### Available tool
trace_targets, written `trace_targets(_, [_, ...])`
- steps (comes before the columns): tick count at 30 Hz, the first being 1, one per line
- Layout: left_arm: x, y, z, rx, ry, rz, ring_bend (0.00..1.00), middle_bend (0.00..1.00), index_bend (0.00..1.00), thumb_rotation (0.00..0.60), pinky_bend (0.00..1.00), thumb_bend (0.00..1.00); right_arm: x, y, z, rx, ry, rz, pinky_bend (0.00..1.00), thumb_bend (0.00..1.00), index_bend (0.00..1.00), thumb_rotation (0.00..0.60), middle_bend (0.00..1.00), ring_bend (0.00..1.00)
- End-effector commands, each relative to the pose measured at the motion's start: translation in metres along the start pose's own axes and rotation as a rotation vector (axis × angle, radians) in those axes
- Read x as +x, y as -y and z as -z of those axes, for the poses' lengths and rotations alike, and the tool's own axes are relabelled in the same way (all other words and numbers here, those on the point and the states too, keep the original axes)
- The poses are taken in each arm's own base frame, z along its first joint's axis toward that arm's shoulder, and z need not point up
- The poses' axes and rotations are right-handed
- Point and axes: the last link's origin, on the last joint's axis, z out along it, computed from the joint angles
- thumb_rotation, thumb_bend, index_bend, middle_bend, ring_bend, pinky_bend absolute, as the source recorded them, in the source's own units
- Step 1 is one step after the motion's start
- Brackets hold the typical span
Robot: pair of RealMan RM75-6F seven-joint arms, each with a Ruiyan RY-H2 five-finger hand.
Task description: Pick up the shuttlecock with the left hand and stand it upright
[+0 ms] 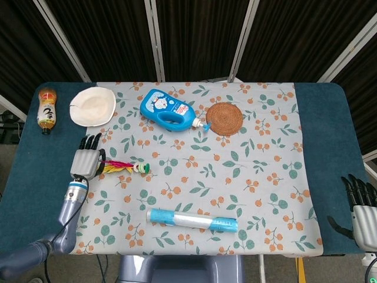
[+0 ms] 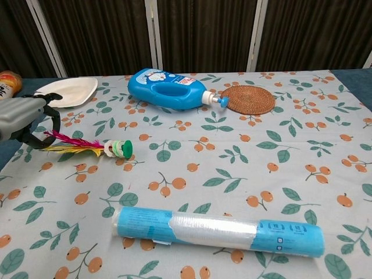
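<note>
Red and yellow feathers of the shuttlecock (image 2: 87, 147) are lying flat on the floral tablecloth (image 1: 247, 171), its green-capped base pointing right. The left hand (image 2: 20, 119) is hovering at the feather end, fingers curled around the tips; whether it is actually gripping them cannot be told. The right hand (image 1: 360, 207) is hovering at the table's right edge, fingers spread, holding nothing.

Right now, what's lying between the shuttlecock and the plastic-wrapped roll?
Nothing but bare floral tablecloth lies between the shuttlecock and the roll, seen in both views.
</note>
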Motion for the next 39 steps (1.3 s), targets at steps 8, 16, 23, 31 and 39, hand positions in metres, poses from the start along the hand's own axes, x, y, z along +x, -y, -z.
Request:
trace_targets(8, [0.061,-0.029,0.006,-0.147,-0.133,-0.016,0.0,0.0,0.62,0.6,0.0,0.5,0.001,0.0,0.001,0.003,-0.005,0.005,0.0,0.12,0.01,0.6,0.0,0.0])
trace_targets(16, [0.1,-0.057,0.015,-0.211,-0.154,-0.071,0.0,0.0,0.63,0.6,0.0,0.5,0.001,-0.001,0.0,0.001,-0.005,0.004,0.0,0.12,0.01,0.6,0.0,0.0])
trace_targets(23, [0.115,-0.075,0.02,-0.243,-0.167,-0.101,0.0,0.0,0.63,0.6,0.0,0.5,0.001,-0.001,0.0,0.001,-0.006,0.007,0.0,0.12,0.01,0.6,0.0,0.0])
trace_targets(31, [0.123,-0.09,0.025,-0.277,-0.18,-0.12,0.0,0.0,0.63,0.6,0.0,0.5,0.001,-0.001,0.0,-0.001,-0.004,0.007,0.0,0.12,0.01,0.6,0.0,0.0])
trace_targets(39, [0.126,-0.096,0.032,-0.297,-0.189,-0.102,0.0,0.0,0.61,0.6,0.0,0.5,0.0,-0.001,0.0,-0.002,-0.002,0.01,0.0,0.12,0.01,0.6,0.0,0.0])
